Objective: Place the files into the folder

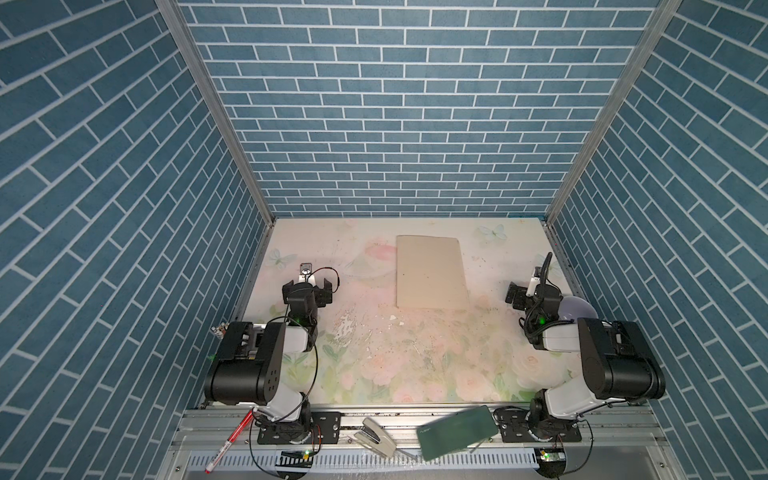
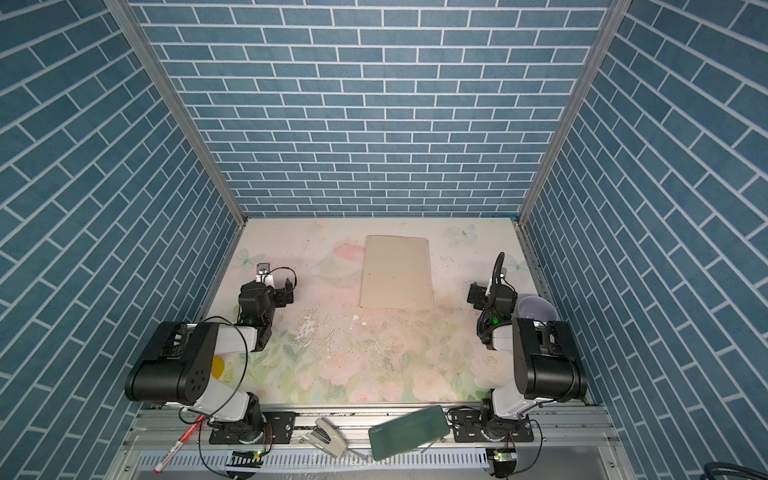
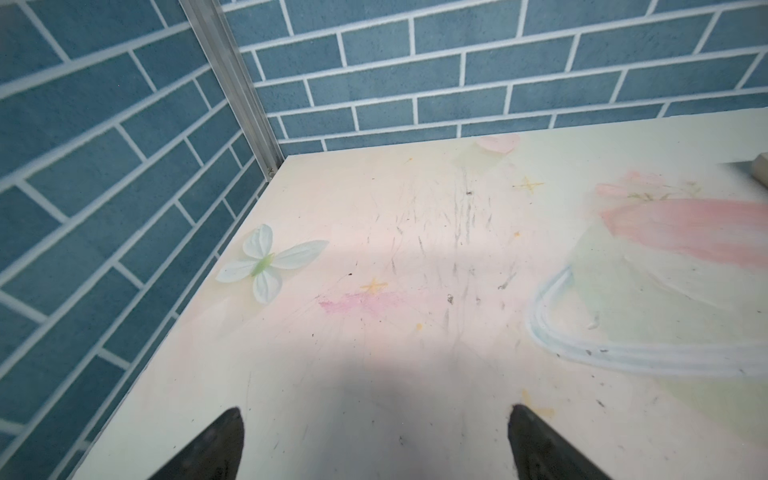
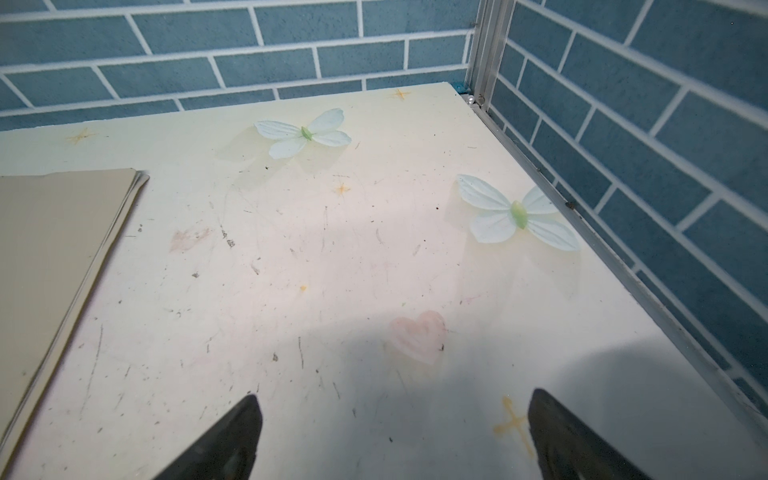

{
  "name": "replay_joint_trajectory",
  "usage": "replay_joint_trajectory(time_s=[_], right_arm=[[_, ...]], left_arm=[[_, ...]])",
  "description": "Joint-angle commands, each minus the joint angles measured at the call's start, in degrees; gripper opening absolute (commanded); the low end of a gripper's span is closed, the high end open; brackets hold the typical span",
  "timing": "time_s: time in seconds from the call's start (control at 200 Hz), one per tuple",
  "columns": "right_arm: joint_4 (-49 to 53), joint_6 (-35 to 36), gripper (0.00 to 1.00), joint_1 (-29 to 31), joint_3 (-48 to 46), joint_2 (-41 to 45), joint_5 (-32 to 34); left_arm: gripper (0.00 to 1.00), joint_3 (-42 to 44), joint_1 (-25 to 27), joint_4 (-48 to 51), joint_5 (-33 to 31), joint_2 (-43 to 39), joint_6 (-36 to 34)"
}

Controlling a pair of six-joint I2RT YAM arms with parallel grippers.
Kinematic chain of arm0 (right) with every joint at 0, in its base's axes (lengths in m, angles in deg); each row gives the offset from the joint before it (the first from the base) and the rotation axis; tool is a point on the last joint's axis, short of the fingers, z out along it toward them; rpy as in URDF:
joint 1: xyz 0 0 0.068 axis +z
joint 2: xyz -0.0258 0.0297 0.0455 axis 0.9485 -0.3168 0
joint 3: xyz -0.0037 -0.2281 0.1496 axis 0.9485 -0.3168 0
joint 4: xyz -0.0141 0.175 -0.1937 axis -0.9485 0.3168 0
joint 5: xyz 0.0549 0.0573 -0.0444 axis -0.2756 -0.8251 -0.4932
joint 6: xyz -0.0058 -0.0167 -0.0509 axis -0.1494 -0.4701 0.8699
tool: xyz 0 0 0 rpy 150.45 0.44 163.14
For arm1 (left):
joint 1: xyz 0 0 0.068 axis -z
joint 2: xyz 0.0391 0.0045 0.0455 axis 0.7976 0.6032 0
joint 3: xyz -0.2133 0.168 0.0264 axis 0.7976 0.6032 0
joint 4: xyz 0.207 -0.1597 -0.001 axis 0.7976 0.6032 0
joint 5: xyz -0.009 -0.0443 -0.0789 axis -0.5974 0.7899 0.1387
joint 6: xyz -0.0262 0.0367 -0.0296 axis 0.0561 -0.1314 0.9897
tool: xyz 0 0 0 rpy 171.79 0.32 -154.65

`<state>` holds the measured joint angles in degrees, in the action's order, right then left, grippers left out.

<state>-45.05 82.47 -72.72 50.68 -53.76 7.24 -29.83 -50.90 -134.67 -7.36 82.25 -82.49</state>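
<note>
Folder (image 1: 430, 272) lies closed, no loose files visible, so task looks finished; left gripper (image 3: 374, 411) and right gripper (image 4: 395, 395) both gape empty.

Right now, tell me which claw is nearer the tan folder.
Right. The right claw is open, just off the right edge of the folder, near its front corner. The left claw, also open, sits off the left edge across a wider gap.
</note>
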Motion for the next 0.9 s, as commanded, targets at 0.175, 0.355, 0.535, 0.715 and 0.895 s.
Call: replay_joint_trajectory(time_s=[0.175, 0.355, 0.535, 0.715, 0.895], right_arm=[[-1.98, 2.29, 0.99, -0.19, 0.80, 0.08, -0.11], [-2.00, 2.30, 0.99, -0.21, 0.85, 0.01, -0.06], [-2.00, 2.30, 0.99, -0.19, 0.81, -0.05, -0.06], [-1.96, 2.26, 0.99, -0.21, 0.80, -0.01, -0.08], [-1.97, 2.25, 0.99, -0.22, 0.79, -0.05, -0.11]], left_arm=[[1.00, -0.29, -0.24, 0.64, 3.67, -0.45, 0.47], [1.00, -0.32, -0.24, 0.67, 3.64, -0.45, 0.47], [1.00, -0.30, -0.29, 0.58, 3.62, -0.44, 0.47], [1.00, -0.35, -0.30, 0.57, 3.62, -0.42, 0.47], [1.00, -0.33, -0.24, 0.56, 3.57, -0.44, 0.47]])
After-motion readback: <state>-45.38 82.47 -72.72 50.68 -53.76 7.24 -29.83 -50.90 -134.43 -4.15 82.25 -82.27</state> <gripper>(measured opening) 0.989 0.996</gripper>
